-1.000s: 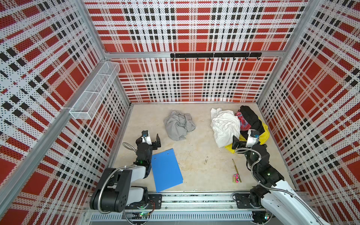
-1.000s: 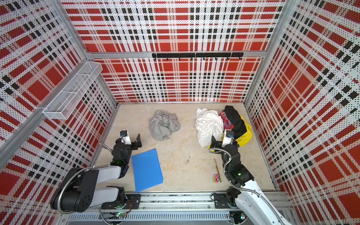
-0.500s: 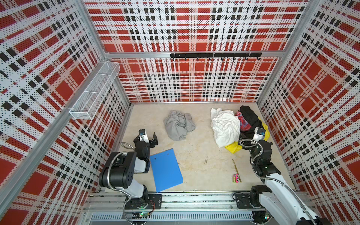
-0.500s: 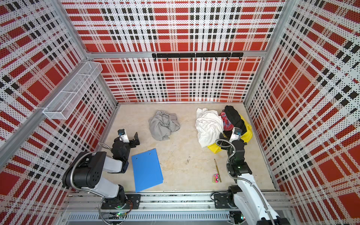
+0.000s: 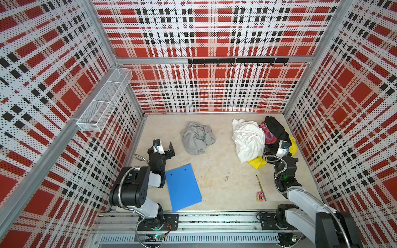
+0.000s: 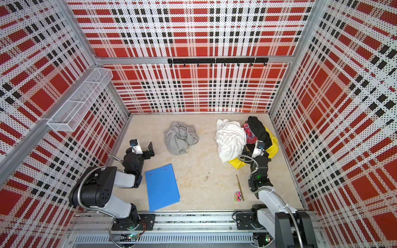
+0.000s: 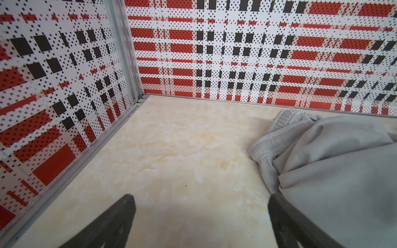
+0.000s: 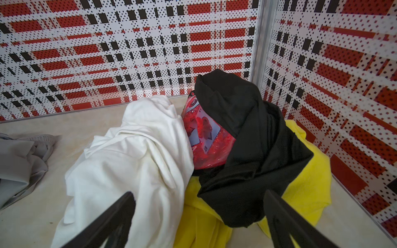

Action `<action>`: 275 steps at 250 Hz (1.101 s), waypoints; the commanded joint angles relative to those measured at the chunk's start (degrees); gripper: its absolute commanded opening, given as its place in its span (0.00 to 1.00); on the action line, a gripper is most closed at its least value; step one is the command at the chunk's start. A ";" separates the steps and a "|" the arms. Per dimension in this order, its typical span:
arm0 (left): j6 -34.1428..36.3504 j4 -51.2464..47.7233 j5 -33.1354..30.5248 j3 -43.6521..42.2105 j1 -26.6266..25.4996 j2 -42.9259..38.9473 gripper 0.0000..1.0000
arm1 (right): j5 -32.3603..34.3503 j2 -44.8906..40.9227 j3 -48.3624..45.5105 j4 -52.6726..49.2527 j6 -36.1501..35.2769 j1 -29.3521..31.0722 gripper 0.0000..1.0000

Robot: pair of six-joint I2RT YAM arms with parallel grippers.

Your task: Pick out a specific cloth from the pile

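Soft, crumpled grey cloth [image 5: 197,137] lies alone on the glossy marbled floor [image 7: 171,150], well apart from the pile [image 5: 249,139]. Left gripper [image 7: 202,197] spread wide, empty, just beside it. Right gripper [image 8: 197,194] gapes too, over the pile's smooth white and black folds.

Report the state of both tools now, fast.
Left tool: open, holding nothing; grey cloth lies beside it.
Right tool: open, holding nothing, facing the pile.
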 commanded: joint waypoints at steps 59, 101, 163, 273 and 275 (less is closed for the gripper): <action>0.14 1.04 -0.15 0.55 -0.34 0.05 0.99 | 0.03 13.61 -1.17 23.97 -4.27 -0.85 1.00; 0.22 0.96 -0.23 0.56 -0.42 0.06 0.99 | 0.36 17.26 -0.25 26.19 -4.97 -0.94 1.00; 0.33 0.87 -0.35 0.65 -0.51 0.05 0.99 | -1.45 24.88 0.56 33.10 -5.32 -1.96 1.00; 0.46 0.78 -0.59 0.67 -0.58 0.05 0.99 | 0.20 28.37 2.70 31.65 -5.03 -2.00 1.00; 0.43 0.78 -0.62 0.72 -0.64 0.05 0.99 | 0.20 28.52 2.68 31.95 -5.05 -2.00 1.00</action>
